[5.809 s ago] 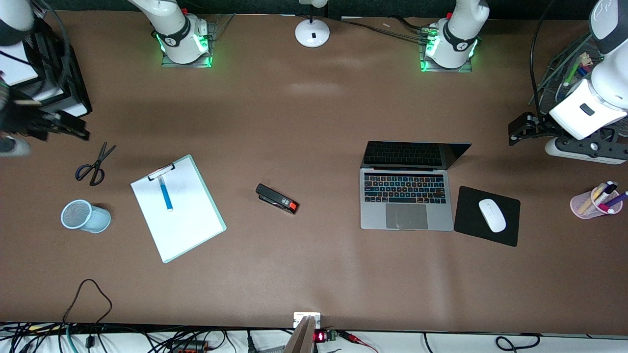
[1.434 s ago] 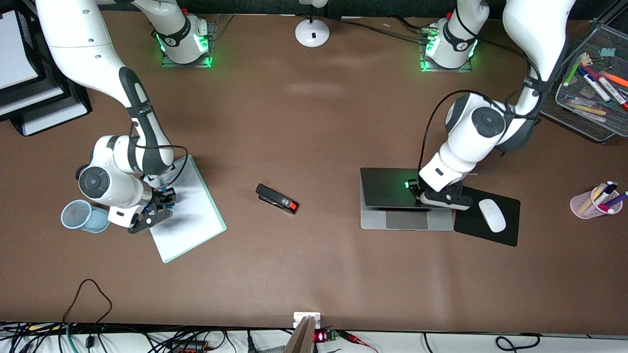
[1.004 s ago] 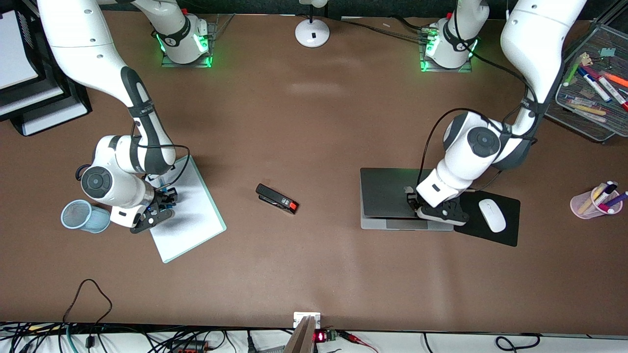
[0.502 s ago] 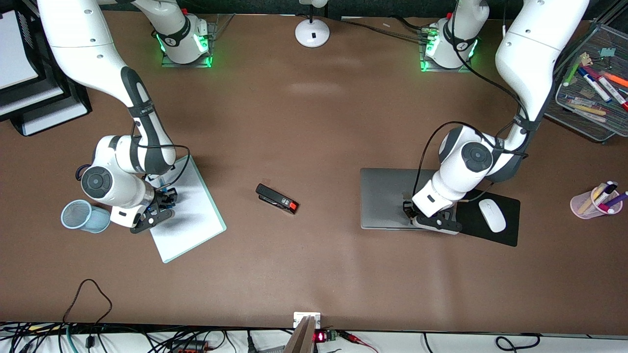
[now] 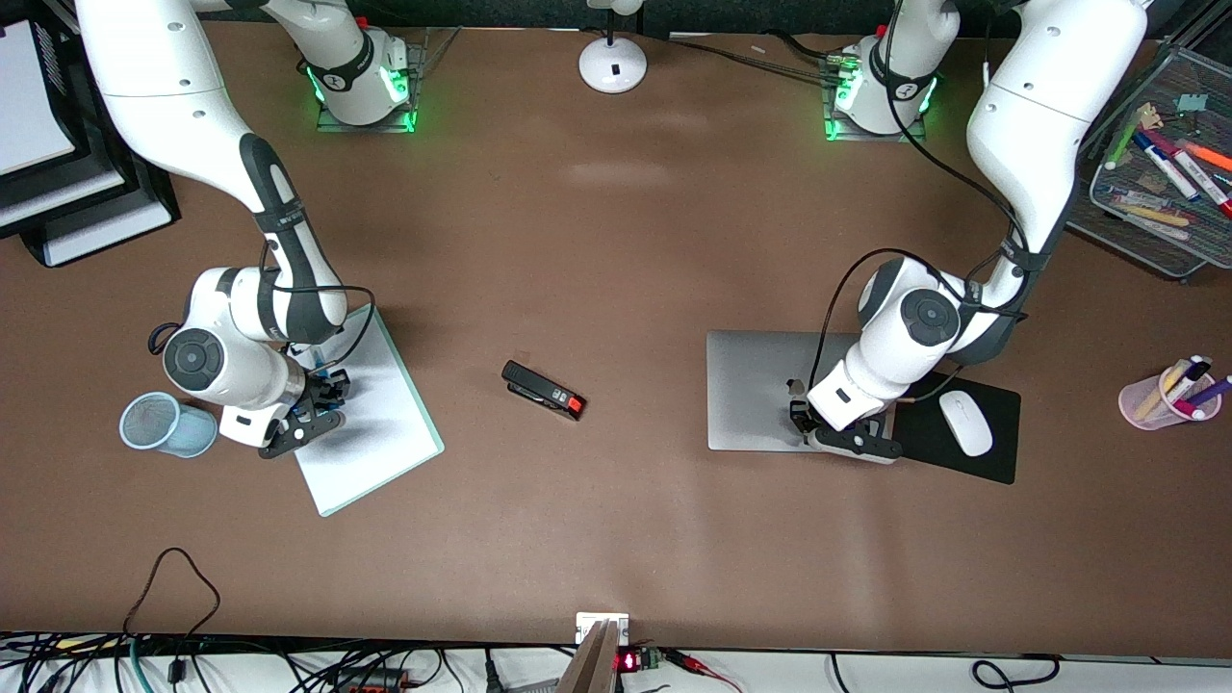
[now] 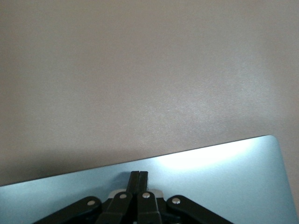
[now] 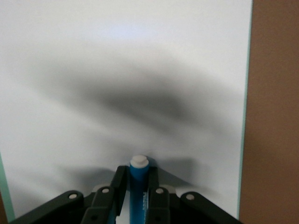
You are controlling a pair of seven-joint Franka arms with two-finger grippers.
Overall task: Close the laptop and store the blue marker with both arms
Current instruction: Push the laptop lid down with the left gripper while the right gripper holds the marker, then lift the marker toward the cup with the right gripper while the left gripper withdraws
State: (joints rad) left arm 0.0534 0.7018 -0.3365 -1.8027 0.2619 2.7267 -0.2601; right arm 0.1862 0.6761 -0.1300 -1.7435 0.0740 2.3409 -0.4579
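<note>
Right end effector [image 5: 310, 412] clamps the blue marker [image 7: 138, 186] low over the clipboard [image 5: 385, 433], toward the right arm's end of the surface; lift and carry to the mesh cup [image 5: 164, 423] looks next. Left end effector [image 5: 818, 428], fingers [image 6: 138, 186] pressed together, rests on the lid of the closed laptop [image 5: 760, 390]. Both arms bent downward.

Robot lab staged as an office desk: two white jointed arms bolted on green-lit base plates [image 5: 364, 114] at the edge of a wide brown table [image 5: 616, 539], loose cable bundle [image 5: 289, 669] along the near edge. Office props: closed silver-grey laptop [image 5: 756, 390], white mouse [image 5: 965, 423] on black pad, black stapler [image 5: 544, 390], white clipboard [image 5: 375, 452], wire-mesh pen tray [image 5: 1160, 183], stacked black paper trays [image 5: 58, 202].
</note>
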